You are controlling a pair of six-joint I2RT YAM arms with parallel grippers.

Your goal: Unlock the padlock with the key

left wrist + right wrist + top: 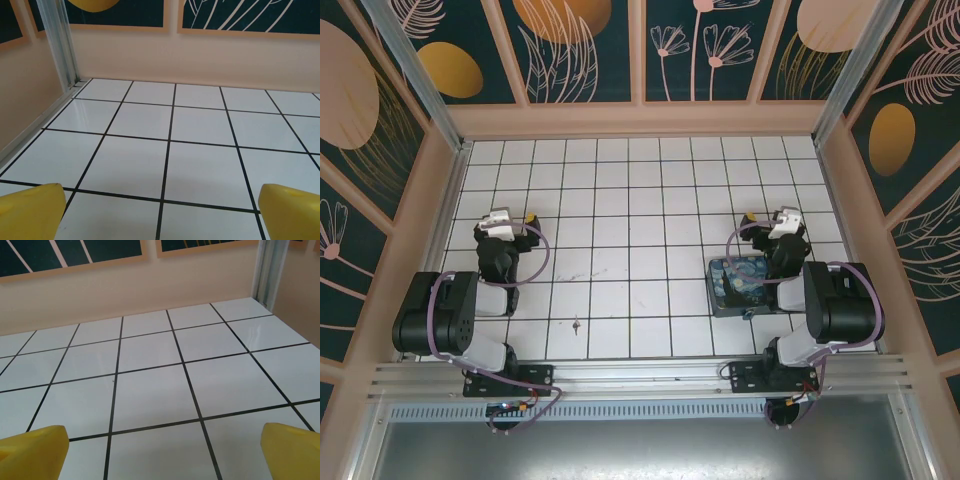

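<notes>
The white-tiled tabletop point(640, 200) carries little. Both arms are folded back near their bases, and neither is reaching for anything.

A blue painted box point(738, 285) sits just beside the right claw point(160, 452), on its near side and a little toward the left claw point(160, 212). It touches neither claw.

Both claws are spread wide and hold nothing. In each wrist view the yellow fingertips point(30, 212) stand at opposite corners with only bare tiles between them. Each claw hangs above the tabletop and looks toward the far wall.

The smallest thing is a tiny dark sliver point(578, 324) lying flat on a tile. It is nearer the arm bases than the left claw, off to that claw's right, and well apart from the right claw and the box. It is probably the key, though at this size it could as well be the padlock. I cannot tell where the other of the two lies.

As for progress, the task looks barely begun. Nothing is gripped, key and padlock have not been brought together, and no unlocking is done. The whole job is left: pick up the key, steady the padlock, insert the key and turn it.
</notes>
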